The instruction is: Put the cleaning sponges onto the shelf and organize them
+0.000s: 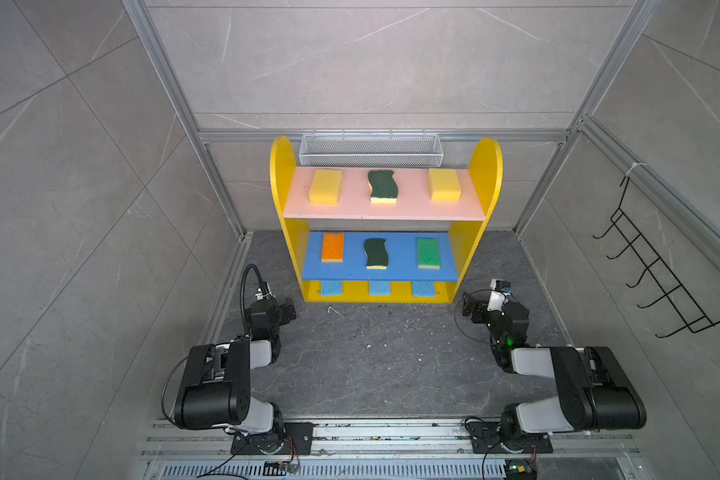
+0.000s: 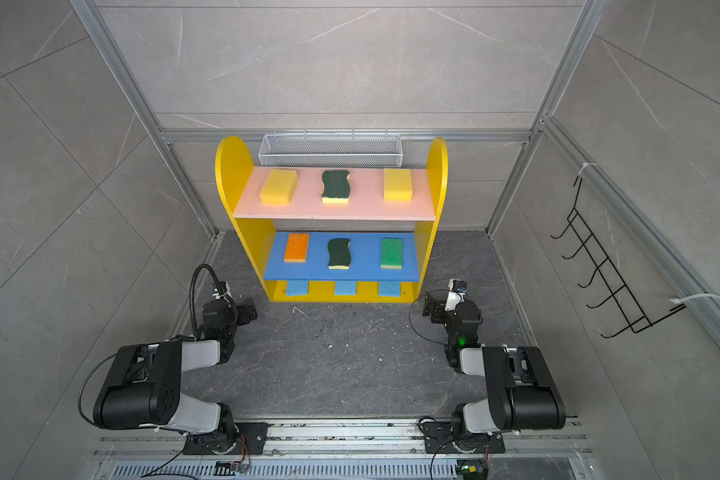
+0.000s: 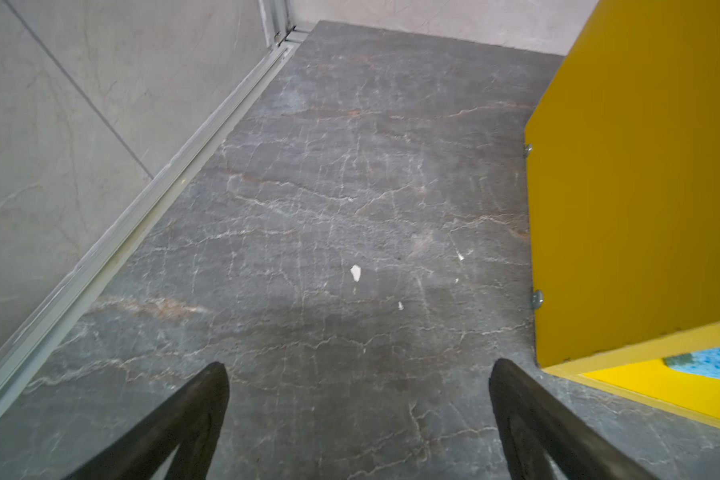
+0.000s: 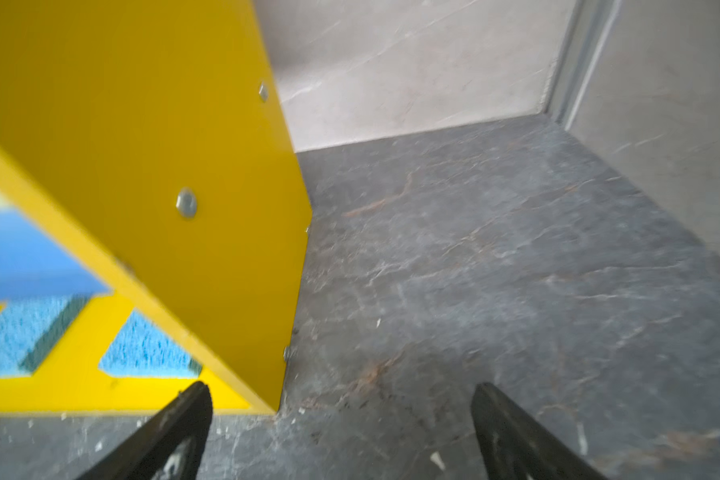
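Seemingly done: with all nine sponges (image 1: 383,186) lying three abreast along each board of the shelf (image 1: 282,166), both the left fingers (image 3: 192,415) and right fingers (image 4: 175,432), splayed and empty, should withdraw without nudging its side panels.

Arms folded, elbows raised; left gripper (image 3: 358,365) and right gripper (image 4: 341,385) empty, fingers (image 3: 200,399) spread wide.

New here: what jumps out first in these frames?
The yellow shelf at the back wall grabs the eye, nine sponges lined up three per level: pink board, blue board, yellow base. The left claw and right claw hang open and empty near its foot, one each side.
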Available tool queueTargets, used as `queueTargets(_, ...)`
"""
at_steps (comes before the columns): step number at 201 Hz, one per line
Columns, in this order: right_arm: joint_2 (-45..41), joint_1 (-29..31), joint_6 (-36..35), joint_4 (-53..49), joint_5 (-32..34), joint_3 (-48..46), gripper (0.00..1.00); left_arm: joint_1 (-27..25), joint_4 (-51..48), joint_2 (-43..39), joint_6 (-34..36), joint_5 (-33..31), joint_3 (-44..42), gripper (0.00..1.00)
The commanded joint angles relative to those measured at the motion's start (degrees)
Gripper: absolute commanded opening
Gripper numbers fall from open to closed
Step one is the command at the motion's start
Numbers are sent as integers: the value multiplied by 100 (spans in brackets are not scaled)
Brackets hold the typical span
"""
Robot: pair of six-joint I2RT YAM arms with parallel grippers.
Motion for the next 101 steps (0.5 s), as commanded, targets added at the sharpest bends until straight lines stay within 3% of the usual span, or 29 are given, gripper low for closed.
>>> queueTargets(1,-38,63,-220,370,520,-146,99,-27,621,66,208,157,-17,100)
queueTargets(39,31,118,-365,-557,284,416,99,-30,567,49,202,171,-3,100)
queueTargets(101,60,165,-398,-529,353,431,99,-28,577,51,198,178,-12,100)
